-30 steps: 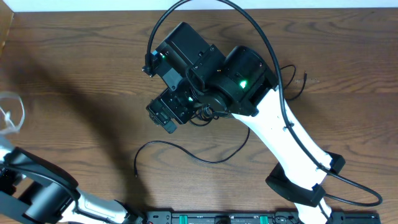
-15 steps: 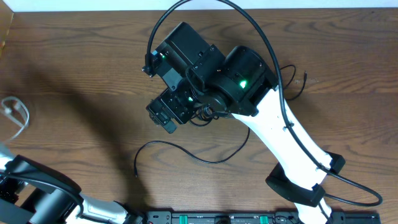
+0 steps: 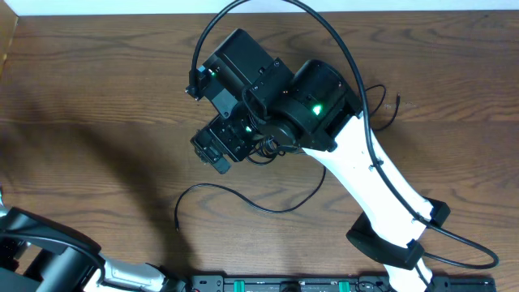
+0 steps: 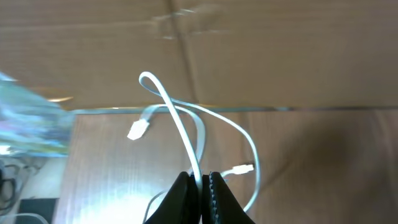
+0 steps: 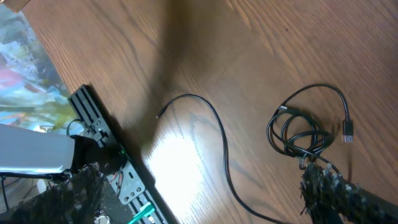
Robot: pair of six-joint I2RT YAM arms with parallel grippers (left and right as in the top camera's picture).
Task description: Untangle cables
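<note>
**A:** Cables: where are they?

**B:** The white cable is pinched in the left gripper, jaws together on it. Its loops and plugs stand beyond the fingers, and it is out of the overhead frame. One black cable curves across the lower centre of the table. A black coil lies at the right of the right wrist view.

**A:** Which step?

**B:** I judge the white one is parted from the rest and the black ones are not yet sorted. The right gripper hovers at centre, jaws wide apart and empty.

**A:** Next?

**B:** Probably lay the white one well apart, then pinch a single strand of the coil.

**A:** Room?

**B:** There is bare wood across the left of the frame. The table edge runs along the top and a rail along the bottom.
</note>
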